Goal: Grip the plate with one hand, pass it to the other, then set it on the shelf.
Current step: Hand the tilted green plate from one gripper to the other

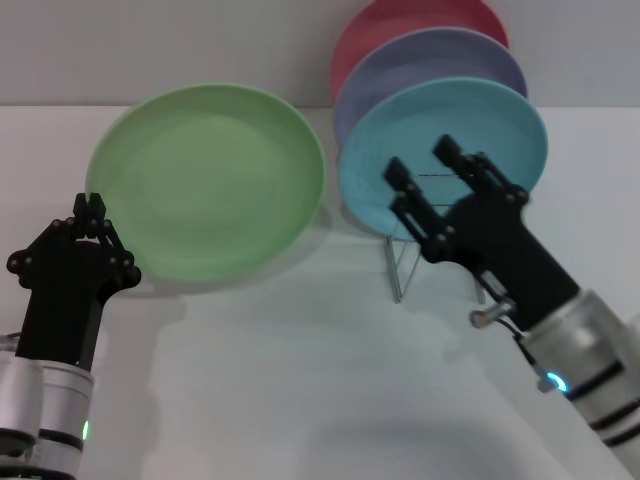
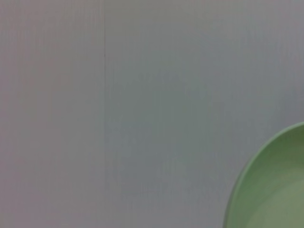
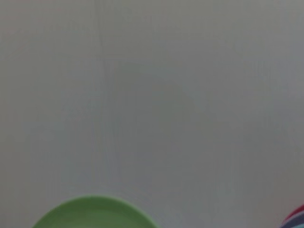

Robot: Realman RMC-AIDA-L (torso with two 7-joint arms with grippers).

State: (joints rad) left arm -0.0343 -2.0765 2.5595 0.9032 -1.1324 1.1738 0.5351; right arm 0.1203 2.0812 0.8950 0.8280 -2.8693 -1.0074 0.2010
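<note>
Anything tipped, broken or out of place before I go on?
Nothing stands out. The green plate is whole and held upright, apart from the rack, where three plates stand upright. Left gripper is at its rim; right gripper open.

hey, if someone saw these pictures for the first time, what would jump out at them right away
Probably the large light green plate held upright over the white table, to the robot's left. Next, the three plates standing upright in the wire rack on the right: turquoise plate in front, lavender plate behind it, pink plate at the back. The left gripper sits shut at the green plate's near-left edge, and the right gripper hangs open before the turquoise plate.
</note>
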